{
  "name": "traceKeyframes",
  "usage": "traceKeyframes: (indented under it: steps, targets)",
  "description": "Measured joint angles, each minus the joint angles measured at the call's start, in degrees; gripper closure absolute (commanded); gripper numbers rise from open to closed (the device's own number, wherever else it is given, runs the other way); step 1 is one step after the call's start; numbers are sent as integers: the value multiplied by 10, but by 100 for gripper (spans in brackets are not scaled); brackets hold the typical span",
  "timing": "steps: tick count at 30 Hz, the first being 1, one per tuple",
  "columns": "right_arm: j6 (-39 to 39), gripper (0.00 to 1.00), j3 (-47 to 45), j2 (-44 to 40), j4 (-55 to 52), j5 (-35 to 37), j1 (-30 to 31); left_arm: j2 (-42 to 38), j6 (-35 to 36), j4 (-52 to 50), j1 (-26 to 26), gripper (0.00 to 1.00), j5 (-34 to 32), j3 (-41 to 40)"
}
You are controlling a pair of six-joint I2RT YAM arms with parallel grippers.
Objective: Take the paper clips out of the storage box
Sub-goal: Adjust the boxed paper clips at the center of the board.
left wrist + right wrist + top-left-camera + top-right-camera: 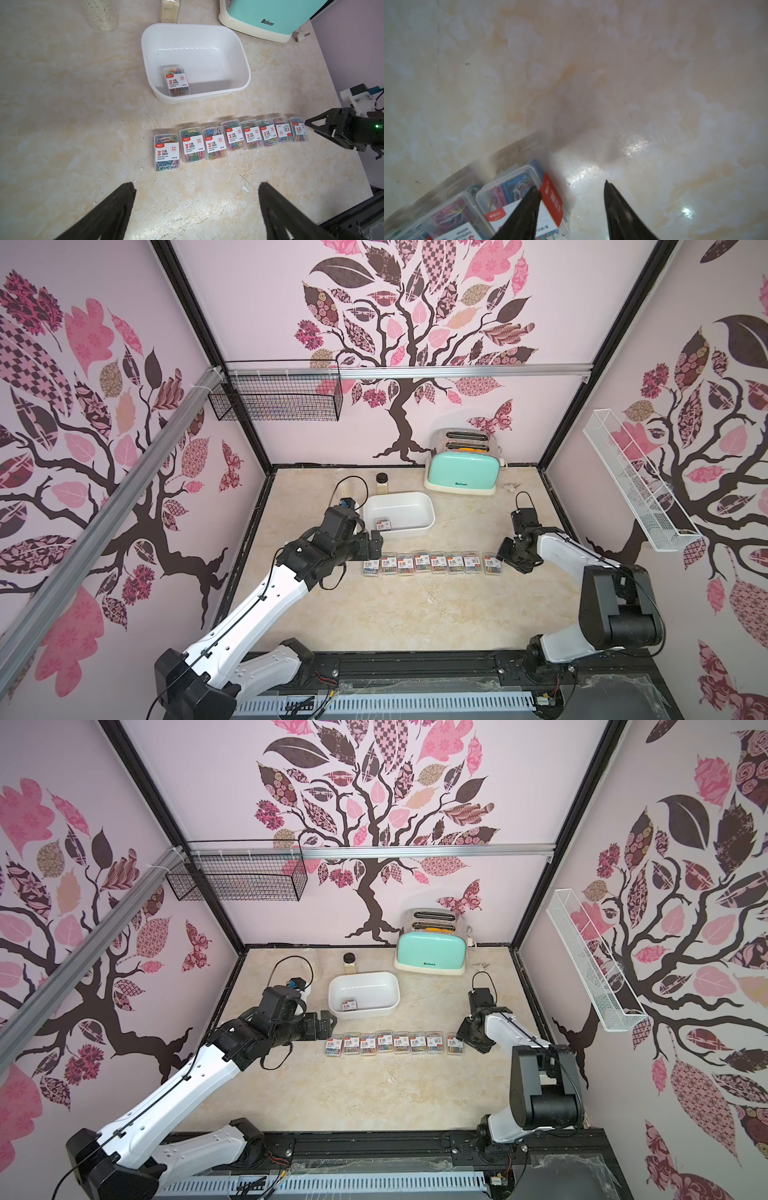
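Nine cases of paper clips (215, 143) are in view. Eight lie side by side in one row across the middle of the table (415, 614). The ninth case (176, 81) lies in the one storage box (195, 26), near its front left corner. The left gripper (197, 187) is spread wide and empty by the row's left end. The right gripper (571, 187) is partly spread at the row's right end, with one finger (525, 207) over the last case (508, 187), pinching nothing. One toaster (461, 472) stands at the table's back edge.

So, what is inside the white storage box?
One clear case of paper clips, label up, lies near the storage box wall closest to the robot. The rest of the visible floor is bare. That wall hides a thin strip of floor.
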Motion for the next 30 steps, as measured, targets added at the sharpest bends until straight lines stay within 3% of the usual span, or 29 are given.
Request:
traceKeyframes:
  steps: [30]
  targets:
    - [75,48,-40,-31,34,-30,16,2,-5,3,0,2,5,-1]
